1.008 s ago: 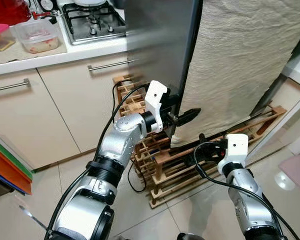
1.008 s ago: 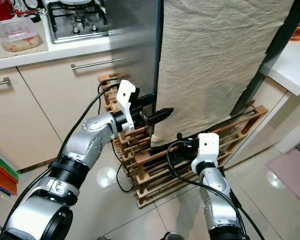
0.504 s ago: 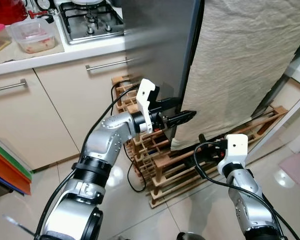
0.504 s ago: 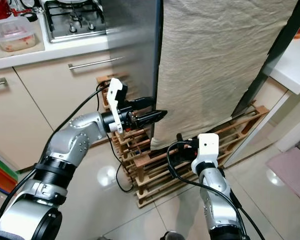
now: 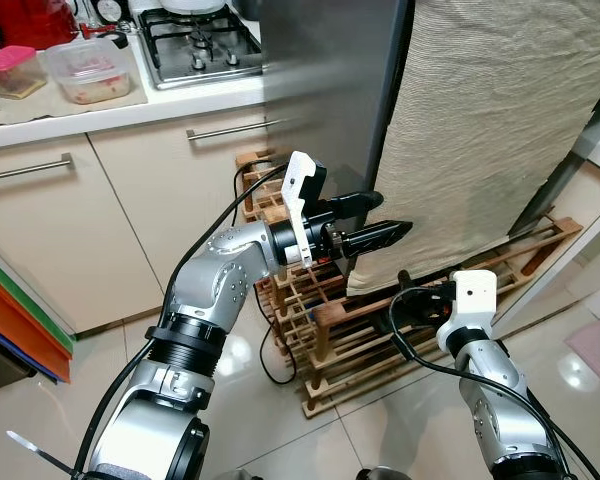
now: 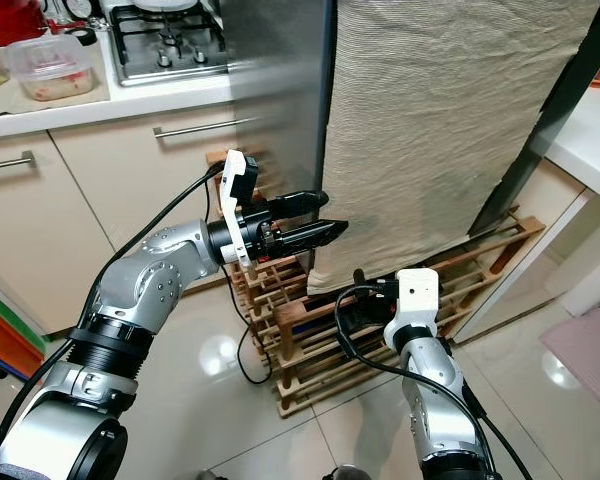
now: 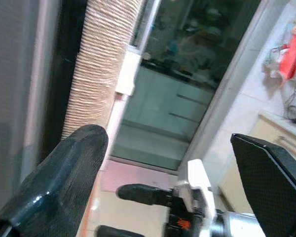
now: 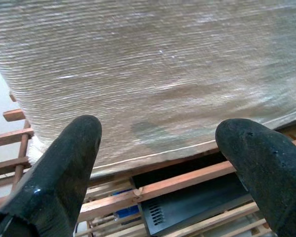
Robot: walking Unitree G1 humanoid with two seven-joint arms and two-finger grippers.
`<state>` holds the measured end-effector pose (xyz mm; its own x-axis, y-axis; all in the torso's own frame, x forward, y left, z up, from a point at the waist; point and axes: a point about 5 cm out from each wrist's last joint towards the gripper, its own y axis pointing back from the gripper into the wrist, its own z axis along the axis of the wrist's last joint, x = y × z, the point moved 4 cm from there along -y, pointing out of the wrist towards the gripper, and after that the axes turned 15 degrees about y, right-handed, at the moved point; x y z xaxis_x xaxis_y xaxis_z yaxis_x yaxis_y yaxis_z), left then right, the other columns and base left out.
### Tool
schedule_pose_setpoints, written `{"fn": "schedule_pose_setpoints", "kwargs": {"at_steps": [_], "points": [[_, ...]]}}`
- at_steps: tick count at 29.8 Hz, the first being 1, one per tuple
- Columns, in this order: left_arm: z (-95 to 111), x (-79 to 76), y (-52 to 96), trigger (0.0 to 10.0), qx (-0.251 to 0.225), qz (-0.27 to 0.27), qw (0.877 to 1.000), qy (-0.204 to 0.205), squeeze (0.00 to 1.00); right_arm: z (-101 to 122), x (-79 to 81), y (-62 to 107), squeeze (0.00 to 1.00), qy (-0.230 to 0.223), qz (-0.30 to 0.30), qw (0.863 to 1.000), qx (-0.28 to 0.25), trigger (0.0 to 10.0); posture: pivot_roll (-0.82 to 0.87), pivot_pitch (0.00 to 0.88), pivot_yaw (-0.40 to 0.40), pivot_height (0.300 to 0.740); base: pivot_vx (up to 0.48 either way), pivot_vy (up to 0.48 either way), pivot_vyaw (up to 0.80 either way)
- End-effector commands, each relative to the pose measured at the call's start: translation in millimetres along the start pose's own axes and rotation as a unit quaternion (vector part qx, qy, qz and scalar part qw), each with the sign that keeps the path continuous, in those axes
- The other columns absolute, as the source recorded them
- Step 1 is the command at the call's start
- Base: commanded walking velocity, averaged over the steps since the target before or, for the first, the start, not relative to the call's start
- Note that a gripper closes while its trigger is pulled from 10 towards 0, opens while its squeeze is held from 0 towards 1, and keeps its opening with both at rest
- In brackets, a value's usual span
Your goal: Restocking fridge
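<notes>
The steel fridge (image 5: 330,90) stands beside the kitchen counter, with a beige ribbed cloth (image 5: 490,120) hanging down next to its front edge. My left gripper (image 5: 378,218) is open at that edge, held level, its fingers pointing at the cloth with nothing between them. In the left wrist view the open left gripper (image 7: 165,136) faces the cloth's edge (image 7: 101,64). My right gripper (image 5: 405,295) is lower, open, pointing at the cloth's bottom hem and the wooden rack (image 5: 350,330). The right wrist view has the open right gripper (image 8: 158,126) facing the cloth (image 8: 153,64).
The wooden rack (image 6: 300,340) stands on the tiled floor against the fridge, with a black cable (image 5: 265,350) beside it. Counter cabinets with bar handles (image 5: 225,130) are at left, under a gas hob (image 5: 195,45) and food containers (image 5: 95,70). A white counter (image 6: 590,130) is at right.
My left gripper's fingers have stayed open, and the wrist has turned and moved slightly left. The right arm stays put. The camera shifted a little.
</notes>
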<state>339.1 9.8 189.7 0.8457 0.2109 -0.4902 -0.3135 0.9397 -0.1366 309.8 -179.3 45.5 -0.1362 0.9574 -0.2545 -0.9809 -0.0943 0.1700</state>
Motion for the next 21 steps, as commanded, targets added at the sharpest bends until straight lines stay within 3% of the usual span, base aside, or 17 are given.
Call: {"fn": "schedule_pose_setpoints", "kwargs": {"at_steps": [1, 6, 21], "points": [[8.0, 5.3, -1.6, 10.0, -0.005, 0.024, 0.999, -0.024, 0.00, -2.0, -1.8, 3.0, 0.00, -0.002, 0.000, 1.000, 0.000, 10.0, -0.09, 0.004, 0.025, 0.740, 0.000, 0.000, 0.00], [8.2, 19.5, 2.0, 10.0, -0.001, 0.075, 0.996, -0.056, 0.00, -7.9, -3.4, 6.4, 0.00, 0.000, 0.001, 1.000, 0.009, 10.0, -0.09, 0.009, 0.025, 0.740, 0.000, 0.000, 0.00], [0.6, 35.6, -1.6, 10.0, 0.006, 0.106, 0.992, -0.061, 0.00, -11.7, 5.0, 17.2, 0.00, -0.019, 0.049, 0.999, -0.002, 10.0, -0.10, 0.017, 0.028, 0.740, 0.000, 0.000, 0.00]]}}
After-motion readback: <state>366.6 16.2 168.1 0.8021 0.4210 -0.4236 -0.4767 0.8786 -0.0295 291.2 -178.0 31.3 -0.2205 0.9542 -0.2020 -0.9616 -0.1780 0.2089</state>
